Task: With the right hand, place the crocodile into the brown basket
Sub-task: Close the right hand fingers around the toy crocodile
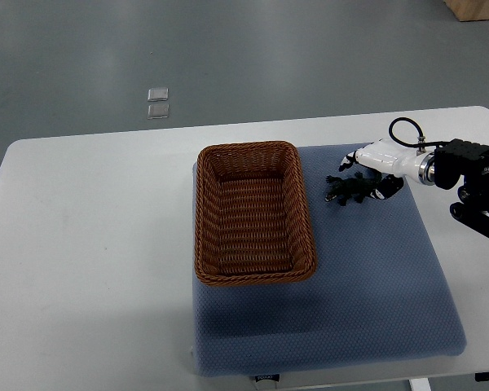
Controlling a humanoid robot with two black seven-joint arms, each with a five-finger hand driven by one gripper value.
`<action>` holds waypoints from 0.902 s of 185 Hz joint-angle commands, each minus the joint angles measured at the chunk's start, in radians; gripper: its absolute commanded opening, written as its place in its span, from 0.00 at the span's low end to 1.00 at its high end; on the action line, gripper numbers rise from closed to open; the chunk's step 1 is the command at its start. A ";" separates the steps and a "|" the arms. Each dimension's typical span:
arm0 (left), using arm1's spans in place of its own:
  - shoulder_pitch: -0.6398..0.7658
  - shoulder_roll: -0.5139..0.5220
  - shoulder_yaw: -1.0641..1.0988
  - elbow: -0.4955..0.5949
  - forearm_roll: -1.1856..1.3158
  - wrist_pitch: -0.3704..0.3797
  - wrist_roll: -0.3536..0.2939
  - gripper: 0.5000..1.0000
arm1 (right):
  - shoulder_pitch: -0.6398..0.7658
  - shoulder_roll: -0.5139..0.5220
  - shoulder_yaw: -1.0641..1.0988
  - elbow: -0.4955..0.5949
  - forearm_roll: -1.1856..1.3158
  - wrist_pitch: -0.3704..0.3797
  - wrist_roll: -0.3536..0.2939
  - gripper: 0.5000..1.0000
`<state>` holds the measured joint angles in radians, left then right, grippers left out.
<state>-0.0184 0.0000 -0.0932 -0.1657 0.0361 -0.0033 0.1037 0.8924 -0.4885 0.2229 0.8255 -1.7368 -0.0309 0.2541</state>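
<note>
The small dark toy crocodile [348, 189], lying lengthwise left to right at the frame's upper right, has the white right hand [376, 169] open around its right end, with the brown woven rectangular basket [303, 213] set just to its left.

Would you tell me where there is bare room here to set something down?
Bare: the inside of the basket, the near right part of the mat, and the table left of the basket. Crowded only between the basket and the right hand, around the crocodile.
</note>
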 commanded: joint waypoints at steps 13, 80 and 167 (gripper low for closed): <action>0.000 0.000 0.000 0.000 -0.001 -0.001 0.001 1.00 | -0.001 0.001 -0.016 0.000 0.000 -0.010 0.005 0.52; 0.000 0.000 0.000 0.000 -0.001 0.000 0.001 1.00 | -0.003 0.001 -0.019 -0.006 0.000 -0.015 0.007 0.14; 0.000 0.000 0.001 0.000 -0.001 0.000 0.001 1.00 | -0.004 -0.016 -0.017 -0.017 0.003 -0.066 0.007 0.00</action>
<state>-0.0184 0.0000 -0.0931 -0.1657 0.0361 -0.0030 0.1041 0.8868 -0.4971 0.2041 0.8086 -1.7349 -0.0841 0.2592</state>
